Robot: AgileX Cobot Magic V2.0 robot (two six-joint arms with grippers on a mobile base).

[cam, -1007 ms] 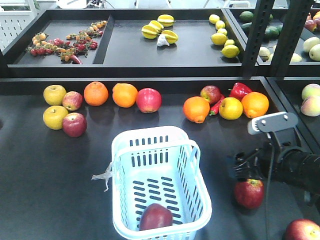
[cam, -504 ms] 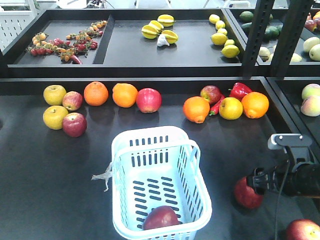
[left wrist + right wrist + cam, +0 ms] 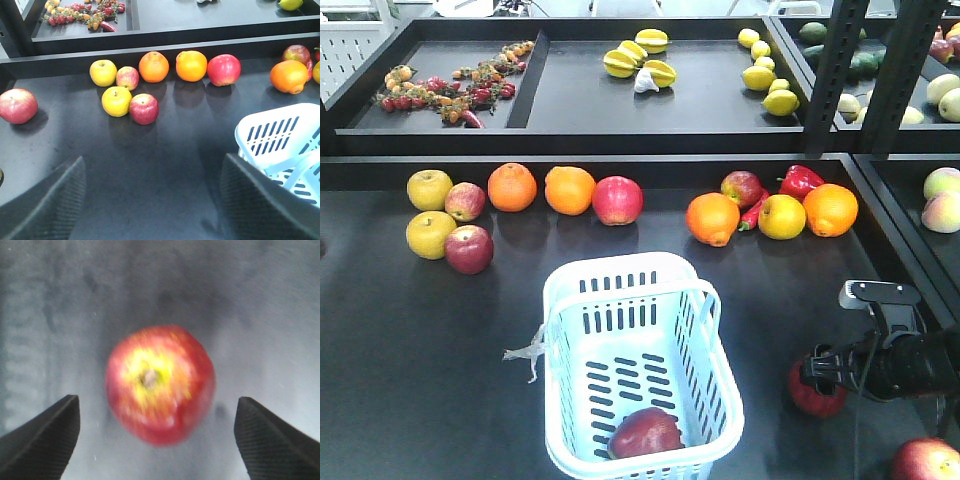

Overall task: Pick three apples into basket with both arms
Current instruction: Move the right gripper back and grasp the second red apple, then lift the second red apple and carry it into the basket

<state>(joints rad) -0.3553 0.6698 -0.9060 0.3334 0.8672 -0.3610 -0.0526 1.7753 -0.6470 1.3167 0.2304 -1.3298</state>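
Fingers of the left gripper (image 3: 154, 167) stand spread with nothing between them, hovering over the bare dark tabletop (image 3: 165, 145). A dark red apple beside the yellow ones (image 3: 144, 108) lies well ahead of these jaws, and the pale blue-white slotted plastic basket (image 3: 272, 135) sits just off their right side. Inside the basket, a dark red apple (image 3: 645, 432) rests against the near wall, having rolled slightly rightward over the last second. Further right, the right gripper (image 3: 157, 401) has shifted over the streaked red apple on the table (image 3: 810, 400) and dropped lower. That fruit now sits centred between its wide-spread jaws, apparently untouched. The wrist view is blurred, which suggests the arm is still moving. One apple is banked, and the second looks ready to be closed on. Another red apple (image 3: 925, 462) waits beyond these jaws at the lower right corner of the front view, a likely third.
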